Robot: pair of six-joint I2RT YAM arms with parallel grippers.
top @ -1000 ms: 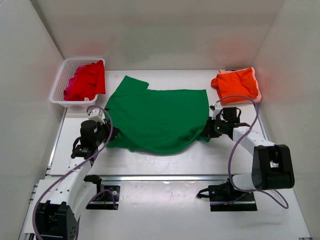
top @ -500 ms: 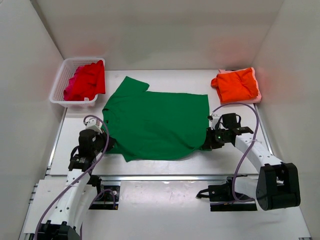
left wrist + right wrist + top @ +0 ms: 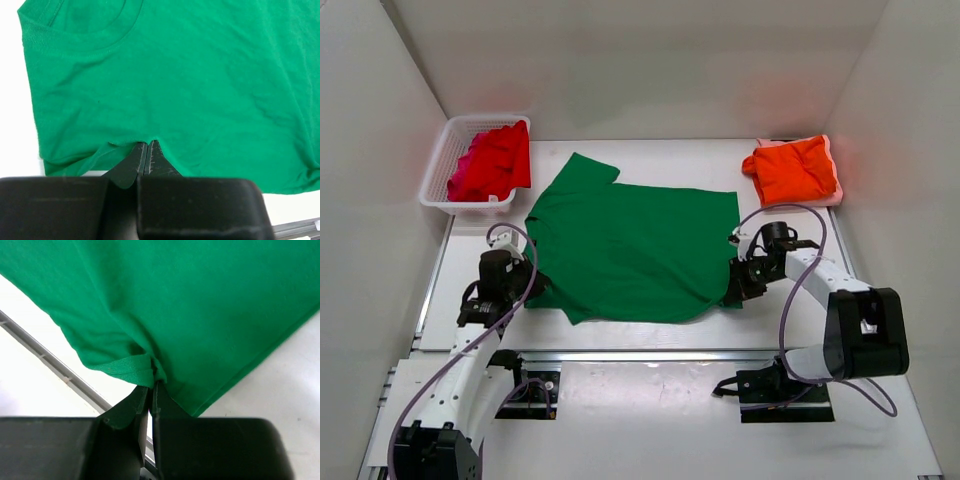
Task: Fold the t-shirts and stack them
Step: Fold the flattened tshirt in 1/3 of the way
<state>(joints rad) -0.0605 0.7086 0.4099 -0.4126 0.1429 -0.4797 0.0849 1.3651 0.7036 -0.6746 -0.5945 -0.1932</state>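
Observation:
The bright green t-shirt [image 3: 630, 250] lies spread on the table, collar to the left. My left gripper [image 3: 525, 290] is shut on its near left edge; in the left wrist view the gripper [image 3: 145, 144] pinches the cloth [image 3: 165, 80] below the collar. My right gripper [image 3: 732, 285] is shut on the shirt's near right corner; in the right wrist view the gripper [image 3: 151, 386] clamps a bunched hem [image 3: 125, 367]. A folded orange t-shirt [image 3: 792, 170] lies at the back right. Red and magenta t-shirts [image 3: 492, 160] sit in the basket.
The white lattice basket [image 3: 438, 170] stands at the back left. A metal rail [image 3: 650, 355] runs along the table's near edge. White walls enclose the left, right and back sides.
Both grippers have pulled the green shirt toward the near edge and flattened it. The left gripper shifted down and left, the right one straight down.

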